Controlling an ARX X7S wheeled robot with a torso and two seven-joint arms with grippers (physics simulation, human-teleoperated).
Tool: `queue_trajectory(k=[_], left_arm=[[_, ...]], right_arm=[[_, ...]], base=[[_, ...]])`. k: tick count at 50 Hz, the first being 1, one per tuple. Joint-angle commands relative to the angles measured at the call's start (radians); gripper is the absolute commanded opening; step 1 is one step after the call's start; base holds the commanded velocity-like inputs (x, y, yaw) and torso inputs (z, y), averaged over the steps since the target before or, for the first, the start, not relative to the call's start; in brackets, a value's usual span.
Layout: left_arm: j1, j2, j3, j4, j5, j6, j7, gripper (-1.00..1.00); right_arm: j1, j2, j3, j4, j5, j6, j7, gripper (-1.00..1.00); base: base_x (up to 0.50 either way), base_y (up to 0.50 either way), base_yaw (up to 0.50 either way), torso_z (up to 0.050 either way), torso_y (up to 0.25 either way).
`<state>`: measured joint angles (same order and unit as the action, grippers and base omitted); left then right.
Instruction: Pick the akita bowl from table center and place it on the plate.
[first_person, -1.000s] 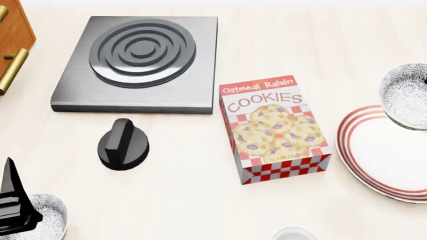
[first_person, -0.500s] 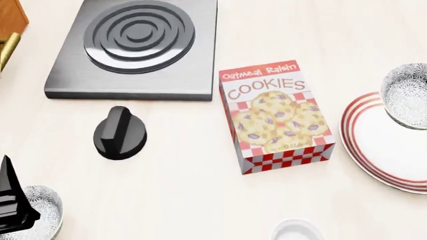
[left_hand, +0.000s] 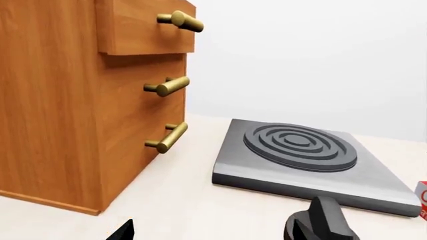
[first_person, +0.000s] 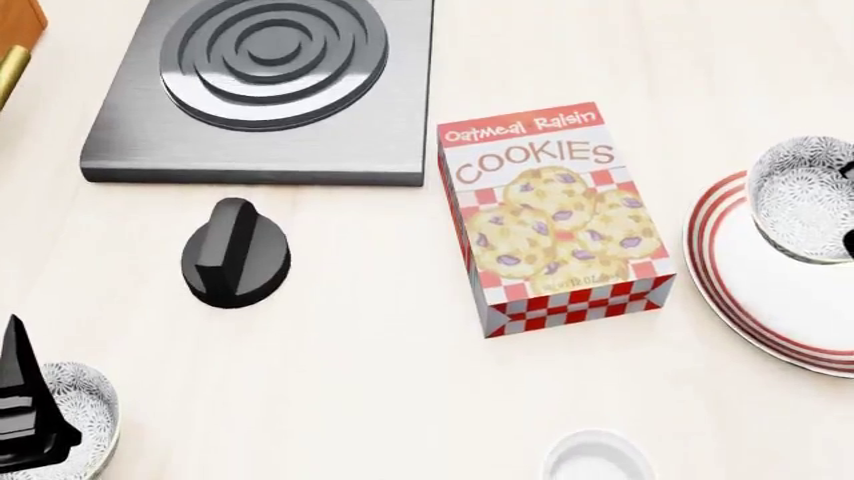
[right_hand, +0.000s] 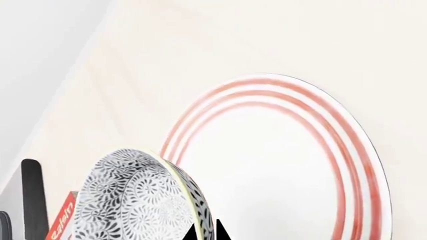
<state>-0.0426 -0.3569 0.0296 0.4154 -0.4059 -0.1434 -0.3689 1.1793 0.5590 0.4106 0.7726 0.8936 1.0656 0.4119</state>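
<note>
The akita bowl, speckled grey-black on white, hangs tilted over the far part of the plate at the right edge of the head view. My right gripper is shut on the akita bowl, pinching its rim, with the red-ringed plate spread out beyond it. Only dark bits of that gripper show in the head view. My left gripper stands low at the front left beside a second speckled bowl. In its own view the left gripper is open and holds nothing.
A cookie box lies mid-table between the two arms. A black knob and a grey burner slab sit to its left. A wooden drawer unit stands at the far left. A plain white cup is at the front.
The head view has shifted, so the table's things sit higher in the picture. The held bowl now hangs further in over the plate. The left gripper has barely moved.
</note>
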Motion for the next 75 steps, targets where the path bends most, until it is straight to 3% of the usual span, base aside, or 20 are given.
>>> queue_trajectory(k=[1,19,49,50,57,65,75], left_arm=[[0.006,-0.009,0.000,0.015,-0.003,-0.004,-0.004,1.00],[0.019,-0.019,-0.005,0.031,-0.014,-0.004,-0.008,1.00],[0.023,-0.032,-0.007,0.047,-0.020,-0.004,-0.015,1.00],[0.024,-0.033,-0.008,0.048,-0.022,-0.005,-0.016,1.00],[0.023,-0.035,-0.006,0.053,-0.023,-0.007,-0.019,1.00],[0.020,-0.034,0.000,0.052,-0.021,-0.008,-0.020,1.00],[0.020,-0.036,0.003,0.059,-0.024,-0.010,-0.023,1.00]], right_arm=[[0.036,0.004,-0.035,0.133,-0.038,-0.095,-0.096,-1.00],[0.208,0.011,-0.127,0.513,-0.174,-0.328,-0.259,-1.00],[0.173,0.003,-0.020,0.533,-0.280,-0.380,-0.269,-1.00],[0.173,0.003,-0.019,0.533,-0.289,-0.382,-0.265,1.00],[0.157,0.004,0.011,0.501,-0.297,-0.400,-0.240,1.00],[-0.060,-0.084,0.125,-0.095,-0.232,-0.488,-0.039,1.00],[-0.111,-0.133,0.073,-0.456,-0.267,-0.596,-0.019,1.00]], base=[[0.00,0.00,0.00,0.000,0.000],[0.00,0.00,0.00,0.000,0.000],[0.00,0.00,0.00,0.000,0.000],[0.00,0.00,0.00,0.000,0.000],[0.00,0.00,0.00,0.000,0.000],[0.00,0.00,0.00,0.000,0.000],[0.00,0.00,0.00,0.000,0.002]])
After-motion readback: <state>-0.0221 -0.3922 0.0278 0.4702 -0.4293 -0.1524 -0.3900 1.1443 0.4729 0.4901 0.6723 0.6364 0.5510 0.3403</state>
